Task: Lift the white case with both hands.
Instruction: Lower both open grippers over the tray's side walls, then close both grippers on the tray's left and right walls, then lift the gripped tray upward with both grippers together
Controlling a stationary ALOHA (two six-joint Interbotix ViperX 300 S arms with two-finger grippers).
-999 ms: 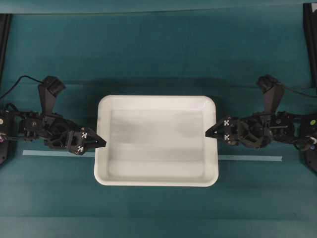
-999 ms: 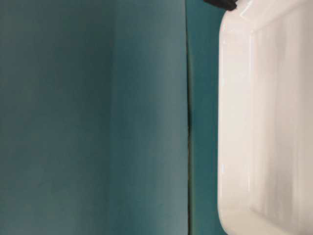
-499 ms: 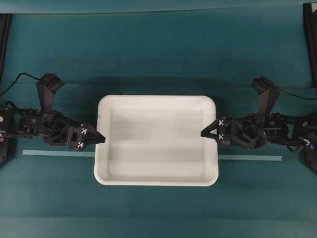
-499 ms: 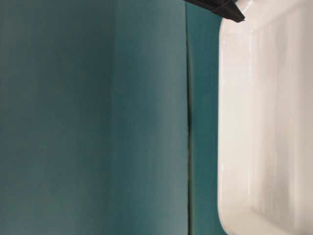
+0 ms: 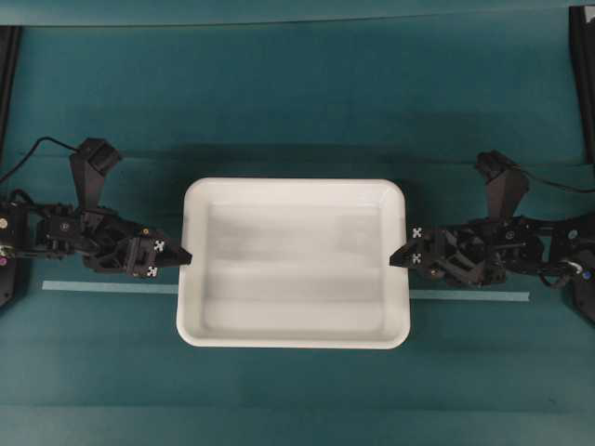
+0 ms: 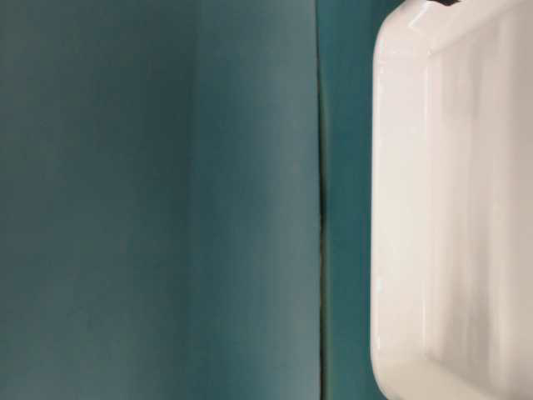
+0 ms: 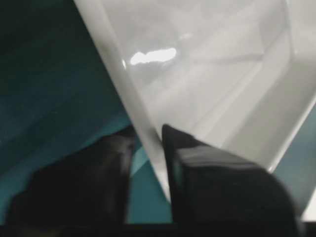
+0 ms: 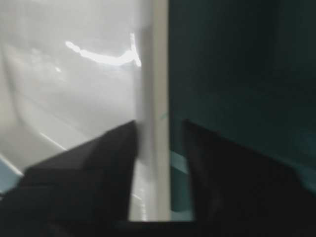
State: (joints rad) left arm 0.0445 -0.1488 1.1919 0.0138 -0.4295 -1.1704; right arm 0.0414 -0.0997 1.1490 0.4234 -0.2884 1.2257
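The white case [image 5: 297, 269] lies flat on the teal cloth in the middle of the overhead view, and its near end fills the right of the table-level view [image 6: 400, 208]. My left gripper [image 5: 186, 255] is at the case's left rim. In the left wrist view [image 7: 147, 133] its jaws are open and straddle the rim [image 7: 143, 123], with a gap at the outer finger. My right gripper [image 5: 394, 259] is at the right rim. In the right wrist view [image 8: 159, 123] its jaws are open astride the rim [image 8: 158, 98], one finger inside and one outside.
A pale tape strip [image 5: 93, 288] runs across the cloth under the case and shows again to the right [image 5: 469, 297]. Black frame posts stand at the far corners [image 5: 581, 74]. A seam in the cloth [image 6: 321, 208] runs beside the case.
Both grippers have stayed at the case's rims. The dark fingertip at the top of the table-level view has almost left the frame. The case has not moved.
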